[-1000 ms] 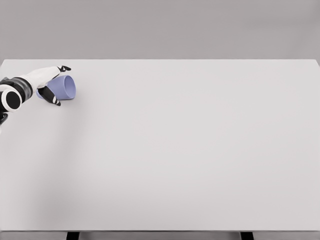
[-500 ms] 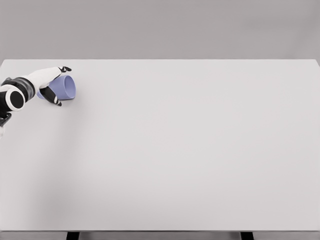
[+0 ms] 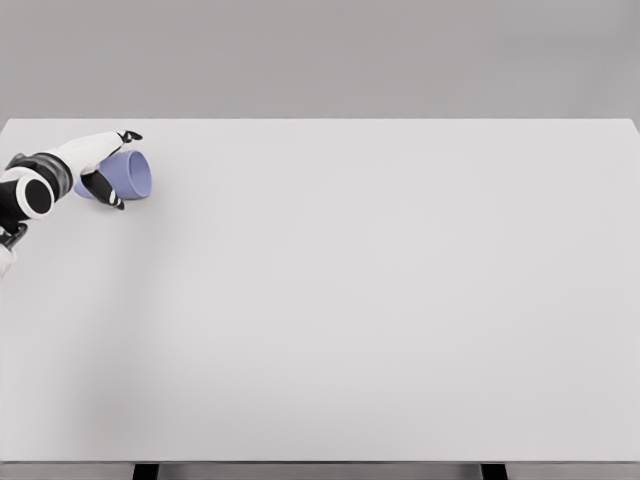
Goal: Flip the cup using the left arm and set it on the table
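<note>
A lavender cup (image 3: 132,176) lies on its side near the far left of the white table (image 3: 380,300), its mouth facing right. My left hand (image 3: 119,168) comes in from the left edge and wraps the cup's base end. Its fingers (image 3: 127,136) lie along the top of the cup, and the black-tipped thumb (image 3: 108,195) presses in from below. The cup's closed end is hidden behind the palm. The cup still touches the tabletop. My right arm is out of view.
The table's left edge (image 3: 3,200) runs close beside the wrist. Two dark table legs (image 3: 146,471) show under the front edge.
The left forearm has drawn slightly up and to the right, and the thumb has closed a little against the cup's underside. The cup has barely shifted.
</note>
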`<action>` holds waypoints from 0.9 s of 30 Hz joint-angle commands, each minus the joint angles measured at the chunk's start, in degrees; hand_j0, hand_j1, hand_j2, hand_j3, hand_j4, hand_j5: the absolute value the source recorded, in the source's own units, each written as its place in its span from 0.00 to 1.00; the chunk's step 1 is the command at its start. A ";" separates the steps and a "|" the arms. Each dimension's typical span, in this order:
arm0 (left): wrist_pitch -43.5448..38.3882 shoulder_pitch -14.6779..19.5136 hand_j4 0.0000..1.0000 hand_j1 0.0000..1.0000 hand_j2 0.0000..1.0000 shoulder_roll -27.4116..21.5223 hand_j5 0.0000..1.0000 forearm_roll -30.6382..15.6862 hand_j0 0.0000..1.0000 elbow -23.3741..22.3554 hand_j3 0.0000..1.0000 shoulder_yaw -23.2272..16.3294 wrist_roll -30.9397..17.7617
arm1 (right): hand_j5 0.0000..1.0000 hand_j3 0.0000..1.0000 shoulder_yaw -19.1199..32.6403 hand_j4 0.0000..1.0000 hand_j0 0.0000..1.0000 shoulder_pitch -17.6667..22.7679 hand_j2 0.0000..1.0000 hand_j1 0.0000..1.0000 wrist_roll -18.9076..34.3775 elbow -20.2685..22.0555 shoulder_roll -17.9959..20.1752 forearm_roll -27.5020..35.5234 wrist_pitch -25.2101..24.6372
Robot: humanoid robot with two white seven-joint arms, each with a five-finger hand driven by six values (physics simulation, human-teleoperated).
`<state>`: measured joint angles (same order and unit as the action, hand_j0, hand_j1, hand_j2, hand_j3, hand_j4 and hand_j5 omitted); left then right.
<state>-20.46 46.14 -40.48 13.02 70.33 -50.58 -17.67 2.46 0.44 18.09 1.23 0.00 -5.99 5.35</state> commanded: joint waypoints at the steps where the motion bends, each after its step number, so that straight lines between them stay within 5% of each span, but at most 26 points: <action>1: 0.07 0.00 1.00 1.00 1.00 0.22 1.00 0.16 1.00 -0.19 1.00 -0.57 0.88 | 1.00 1.00 0.01 1.00 1.00 0.00 1.00 1.00 0.02 0.00 0.00 0.01 0.01; 27: 1.30 0.00 0.67 0.67 0.67 0.84 0.67 -0.54 0.67 -0.55 0.67 -0.74 0.88 | 1.00 1.00 0.01 1.00 1.00 0.00 1.00 1.00 0.02 0.00 0.00 0.01 0.01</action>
<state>-19.62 46.23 -39.59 12.59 69.79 -51.35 -16.77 2.46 0.44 18.09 1.23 0.00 -5.99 5.35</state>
